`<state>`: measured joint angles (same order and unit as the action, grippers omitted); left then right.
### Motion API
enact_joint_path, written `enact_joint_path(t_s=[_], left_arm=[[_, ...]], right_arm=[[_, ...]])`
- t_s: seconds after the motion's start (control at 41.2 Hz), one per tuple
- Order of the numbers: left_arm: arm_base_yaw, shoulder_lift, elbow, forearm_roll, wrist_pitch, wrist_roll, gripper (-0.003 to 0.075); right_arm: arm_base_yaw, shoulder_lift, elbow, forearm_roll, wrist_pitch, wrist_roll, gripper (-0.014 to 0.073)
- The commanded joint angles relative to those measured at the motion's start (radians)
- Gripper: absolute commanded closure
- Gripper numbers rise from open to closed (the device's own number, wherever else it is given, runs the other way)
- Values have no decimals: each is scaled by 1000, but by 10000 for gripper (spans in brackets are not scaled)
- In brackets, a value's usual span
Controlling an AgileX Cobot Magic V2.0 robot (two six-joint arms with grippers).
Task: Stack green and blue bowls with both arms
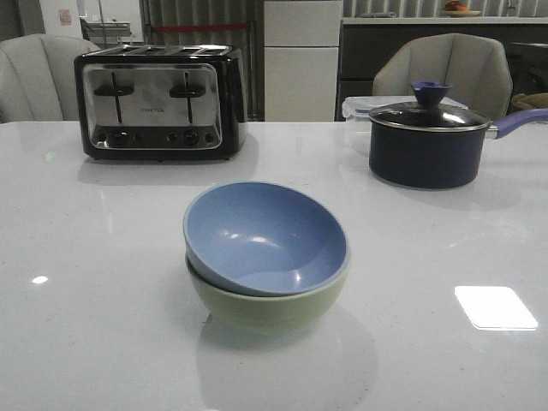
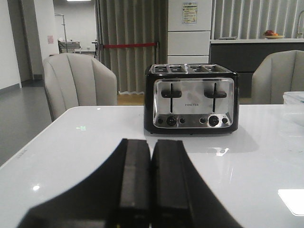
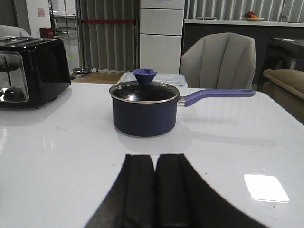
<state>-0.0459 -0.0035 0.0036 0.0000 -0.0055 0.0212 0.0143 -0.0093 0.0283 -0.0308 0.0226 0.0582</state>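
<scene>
the blue bowl (image 1: 265,235) and the green bowl (image 1: 265,306) look smooth and matt with faint sheen. the tabletop (image 1: 86,300) is glossy white, mirroring lights. the toaster (image 1: 158,103) has polished metal faces in shiny black casing. the saucepan (image 1: 425,145) is dark and matt, with a glass lid (image 1: 428,116). both grippers' fingers (image 2: 135,185) are dull black.

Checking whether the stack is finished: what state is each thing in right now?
blue bowl: nested in the green one, tilted.
green bowl: upright on the table, underneath.
saucepan: lid on, handle pointing right.
toaster: levers up, slots look empty.
left claw: shut, empty.
right claw: shut, empty.
</scene>
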Motion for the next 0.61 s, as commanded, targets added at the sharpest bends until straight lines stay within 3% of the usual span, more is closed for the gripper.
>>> enact_joint_path(t_s=[0.0, 0.582], left_arm=[[4, -20, 4, 0, -93, -11, 627], [4, -20, 4, 0, -93, -11, 627]], right_arm=[[-22, -20, -3, -9, -97, -7, 537], [-15, -20, -3, -9, -100, -7, 537]])
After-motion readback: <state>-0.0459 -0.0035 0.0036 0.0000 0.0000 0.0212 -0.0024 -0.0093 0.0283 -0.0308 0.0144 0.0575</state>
